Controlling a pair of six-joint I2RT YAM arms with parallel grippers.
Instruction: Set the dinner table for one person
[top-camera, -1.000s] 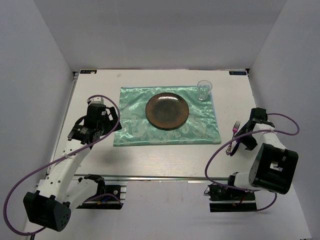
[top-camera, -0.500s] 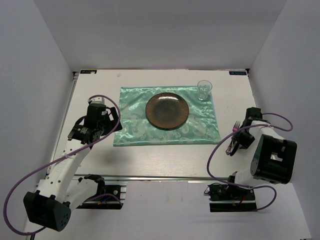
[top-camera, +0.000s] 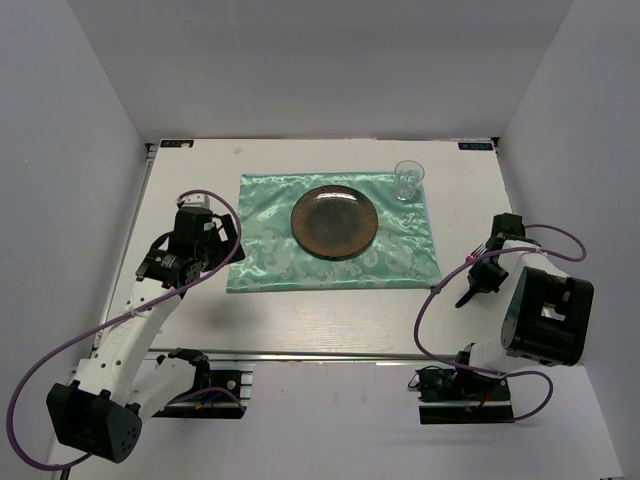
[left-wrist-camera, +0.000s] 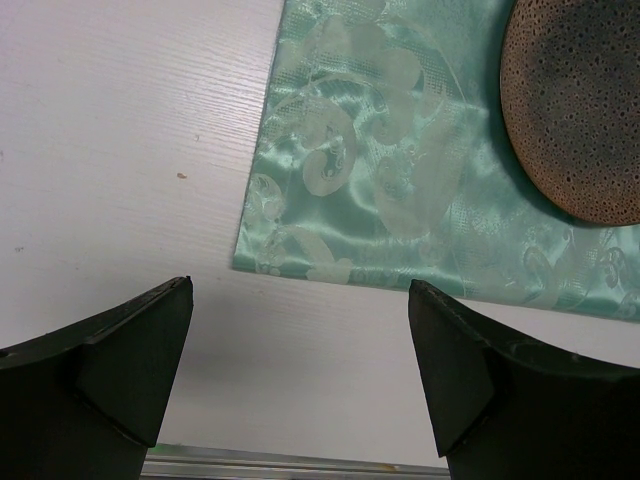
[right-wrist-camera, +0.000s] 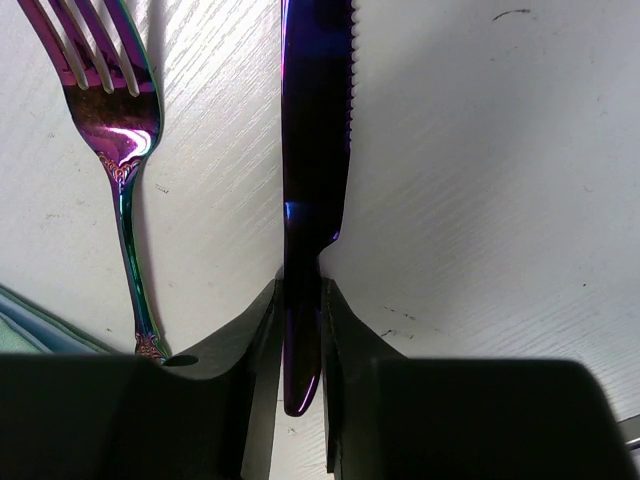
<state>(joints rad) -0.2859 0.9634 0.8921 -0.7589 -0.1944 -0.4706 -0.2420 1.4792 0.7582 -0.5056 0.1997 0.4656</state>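
Looking from above, the dinner table (top-camera: 330, 315) carries a green mat (top-camera: 270, 235) with a plate (top-camera: 334, 221) and a glass (top-camera: 408, 180). Left wrist: the left gripper (left-wrist-camera: 300, 300) gapes wide over the mat's corner. Right wrist: the right gripper (right-wrist-camera: 300, 300) clamps a knife (right-wrist-camera: 315, 150), with a fork (right-wrist-camera: 110, 115) just beside it.

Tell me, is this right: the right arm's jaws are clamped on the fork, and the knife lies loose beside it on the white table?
Not quite. The right arm's jaws are clamped on the knife, and the fork lies loose beside it on the white table. The right wrist view shows this.
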